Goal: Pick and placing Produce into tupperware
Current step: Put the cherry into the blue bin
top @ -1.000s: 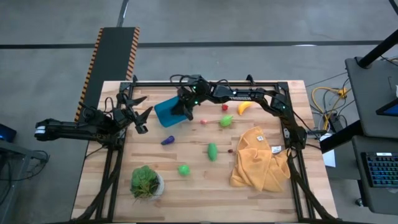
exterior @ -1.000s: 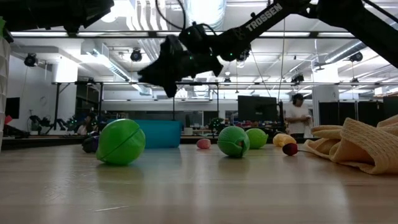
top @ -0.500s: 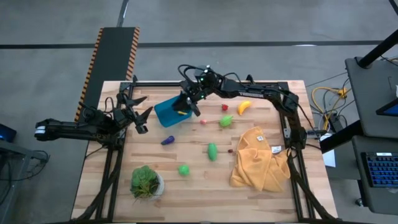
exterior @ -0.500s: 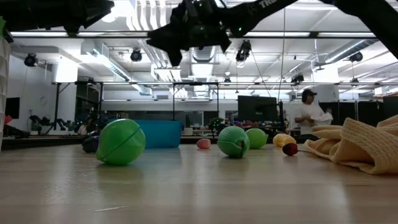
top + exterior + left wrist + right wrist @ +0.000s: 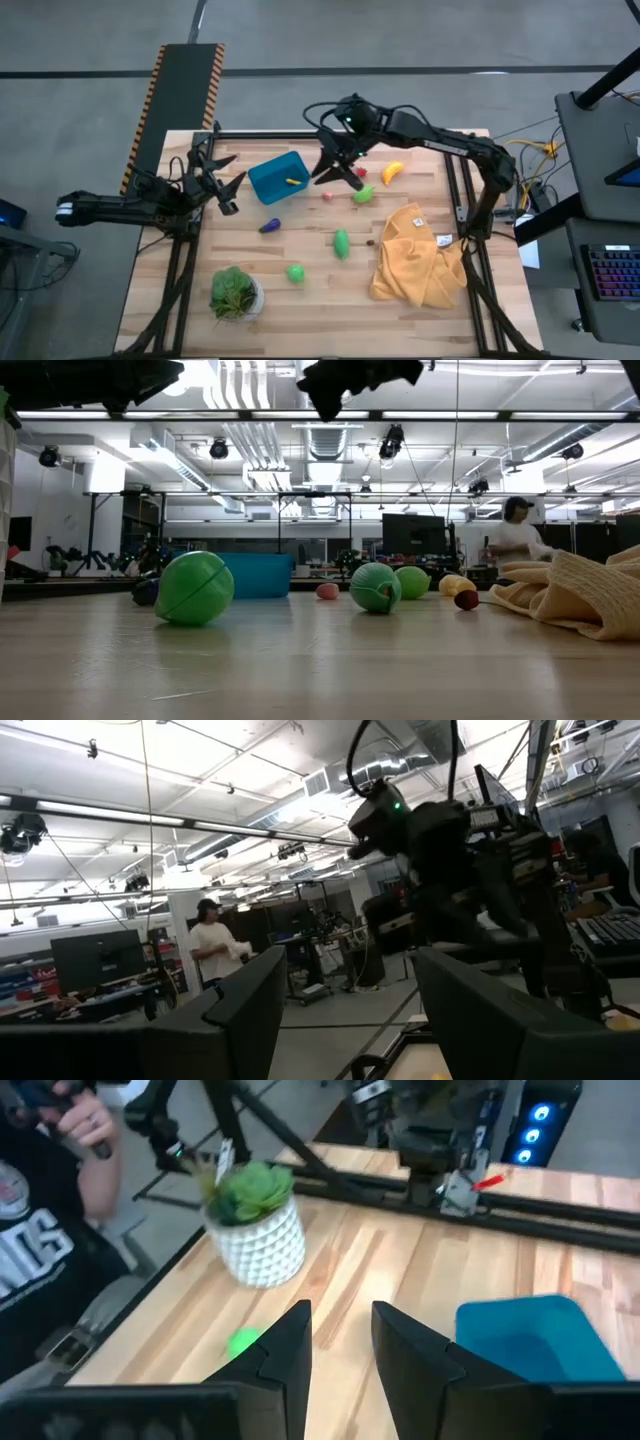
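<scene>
- High view: right gripper (image 5: 338, 170), fingers apart and empty, hovers at 3 o'clock of the tupperware (image 5: 277, 177); green produce (image 5: 363, 194) lies near, toward its 5 o'clock. Left gripper (image 5: 222, 187) waits open.
- Right wrist view: fingers (image 5: 285, 1348) parted, nothing between.

tupperware (image 5: 535, 1342): right wrist view has its near part hidden by the gripper's finger; inside partly visible there.
yellow scrap in the tupperware (image 5: 292, 181): too small to identify.
right end effector (image 5: 355, 378): low view crops it at the top edge.
eggplant (image 5: 146, 592): low view, mostly hidden behind the green ball (image 5: 194, 588).
person (image 5: 45, 1230): only partly in frame.
</scene>
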Robot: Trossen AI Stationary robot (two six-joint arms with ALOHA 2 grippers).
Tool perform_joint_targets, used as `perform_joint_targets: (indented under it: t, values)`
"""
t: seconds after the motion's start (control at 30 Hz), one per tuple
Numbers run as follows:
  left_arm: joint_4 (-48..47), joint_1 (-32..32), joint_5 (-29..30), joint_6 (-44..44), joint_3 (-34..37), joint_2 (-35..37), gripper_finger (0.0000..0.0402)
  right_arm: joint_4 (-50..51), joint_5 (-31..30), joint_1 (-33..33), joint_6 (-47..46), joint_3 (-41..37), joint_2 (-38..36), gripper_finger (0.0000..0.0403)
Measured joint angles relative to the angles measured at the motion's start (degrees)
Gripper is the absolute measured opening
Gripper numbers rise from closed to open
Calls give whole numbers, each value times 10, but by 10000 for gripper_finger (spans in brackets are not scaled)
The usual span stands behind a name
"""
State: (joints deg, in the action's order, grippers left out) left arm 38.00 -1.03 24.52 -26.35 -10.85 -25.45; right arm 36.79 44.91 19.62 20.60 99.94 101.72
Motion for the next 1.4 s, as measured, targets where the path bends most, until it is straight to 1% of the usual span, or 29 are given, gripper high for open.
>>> perform_joint_targets:
  t: [0.07,0.17,0.23,0.33,0.4,0.53,0.63,0.73,0.8,0.87,1.0,1.23,1.4]
  values:
    - [0,0,0,0,0,0,209,30,-6,1,12,0,-13,100]
    - [0,0,0,0,0,0,209,62,-51,2,15,0,-28,96]
    - [0,0,0,0,0,0,209,72,-65,2,20,0,-31,97]
    - [1,0,0,0,0,0,209,72,-78,2,-10,0,-31,112]
    - [1,0,0,0,0,0,209,83,-96,2,-31,0,-32,135]
    - [1,0,0,0,0,0,209,116,-122,-2,-39,0,-32,203]
    - [1,0,0,0,0,0,209,120,-188,-10,-59,0,-32,258]
    - [1,0,0,0,0,0,209,119,-272,-13,-80,0,-32,304]
    - [1,0,0,0,0,0,209,119,-310,-12,-86,0,-32,326]
    - [1,0,0,0,0,0,209,119,-330,-11,-102,0,-32,341]
    - [1,0,0,0,0,0,209,120,-331,-13,-116,0,-32,353]
    - [1,0,0,0,0,0,209,126,-330,-12,-105,0,-32,344]
    - [1,0,0,0,0,0,209,147,-330,-12,-79,0,-32,341]
